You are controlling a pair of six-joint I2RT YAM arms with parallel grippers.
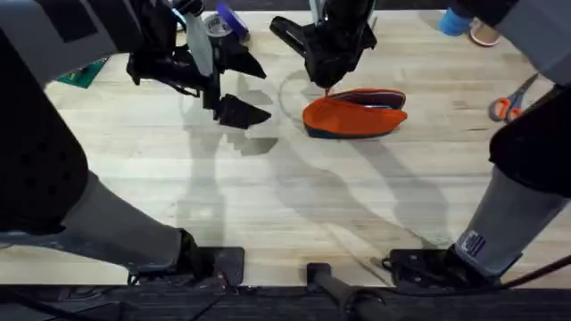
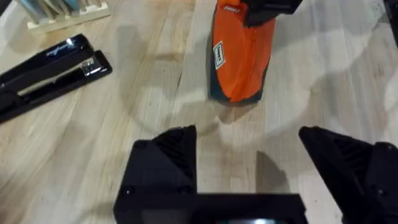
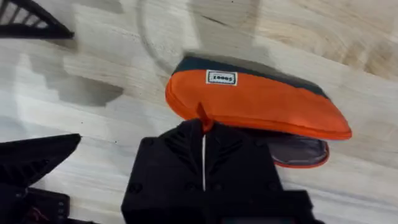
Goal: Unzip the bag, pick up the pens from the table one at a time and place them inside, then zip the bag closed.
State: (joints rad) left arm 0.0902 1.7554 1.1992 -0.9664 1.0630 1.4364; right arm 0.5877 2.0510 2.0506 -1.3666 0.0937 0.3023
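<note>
Closest under the overhead camera, the two arm bases sit at the near edge of the table (image 1: 268,205), the pale plank top stretching away from them. Farther out, the right gripper (image 1: 326,85) hangs over the left end of the bag (image 1: 355,113), an orange pouch with a dark bottom edge lying on its side near the middle of the far half of the table. From the right wrist view, that gripper's black fingers (image 3: 186,155) are pressed together with only a thin seam between them, closed on the small orange zipper pull (image 3: 201,114) at the pouch's end; the pouch's mouth gapes partly open beside them, showing a grey lining. The left gripper (image 1: 234,85) hovers above the wood to the left of the bag, apart from it, its jaws spread wide with nothing between them. A black stapler (image 2: 46,74) lies on the table in the left wrist view, well apart from the pouch. Orange-handled scissors (image 1: 508,105) rest near the table's right edge.
</note>
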